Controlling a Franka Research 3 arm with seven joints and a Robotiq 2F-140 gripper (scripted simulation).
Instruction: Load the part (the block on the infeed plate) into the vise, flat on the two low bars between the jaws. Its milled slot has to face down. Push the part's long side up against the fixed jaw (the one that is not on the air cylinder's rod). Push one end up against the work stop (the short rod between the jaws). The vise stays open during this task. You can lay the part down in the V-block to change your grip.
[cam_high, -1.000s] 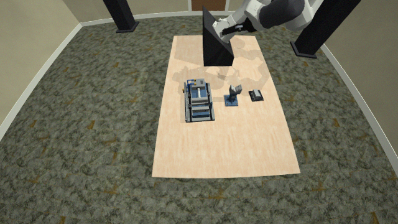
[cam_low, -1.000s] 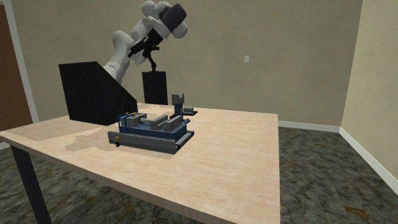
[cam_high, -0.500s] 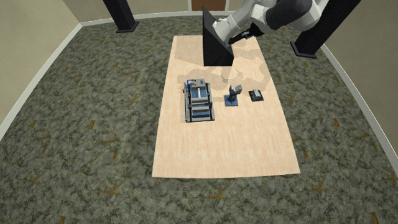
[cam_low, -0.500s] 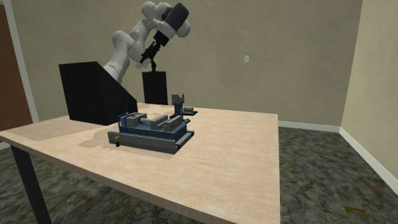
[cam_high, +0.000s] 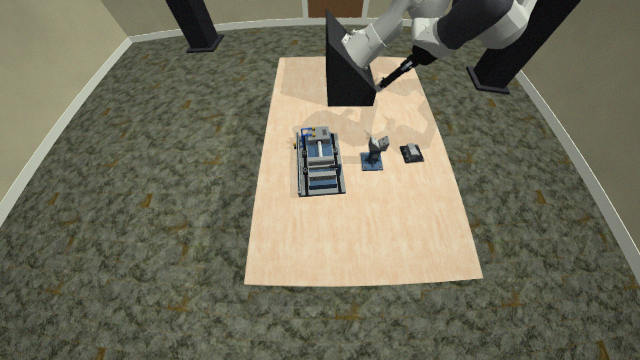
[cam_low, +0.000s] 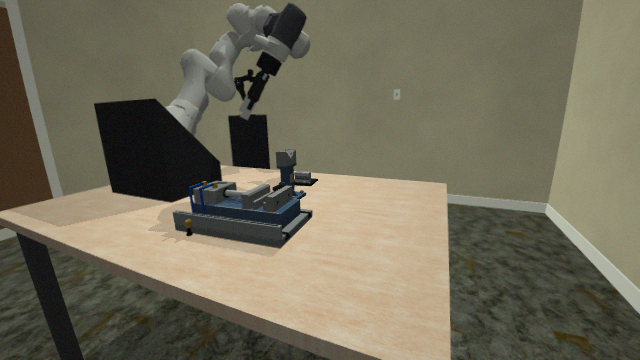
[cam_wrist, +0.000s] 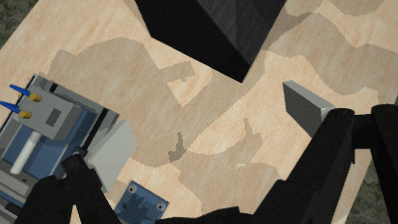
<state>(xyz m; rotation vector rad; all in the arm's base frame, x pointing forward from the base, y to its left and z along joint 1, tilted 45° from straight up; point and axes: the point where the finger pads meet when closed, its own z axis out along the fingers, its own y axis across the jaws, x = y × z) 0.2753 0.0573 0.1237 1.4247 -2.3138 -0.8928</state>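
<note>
The part is a small grey block lying on the dark infeed plate at the right of the table; it also shows in the exterior view. The vise stands open mid-table, with its air cylinder at the far end, and appears at the lower left of the wrist view. The V-block on its blue base stands between the vise and the plate. My gripper hangs high above the far part of the table, open and empty, well away from the part. The wrist view shows table, the V-block's blue base and the black stand between the fingers.
A black wedge-shaped stand sits at the table's far end, just under the arm, and fills the top of the wrist view. Dark pillars stand on the floor behind the table.
</note>
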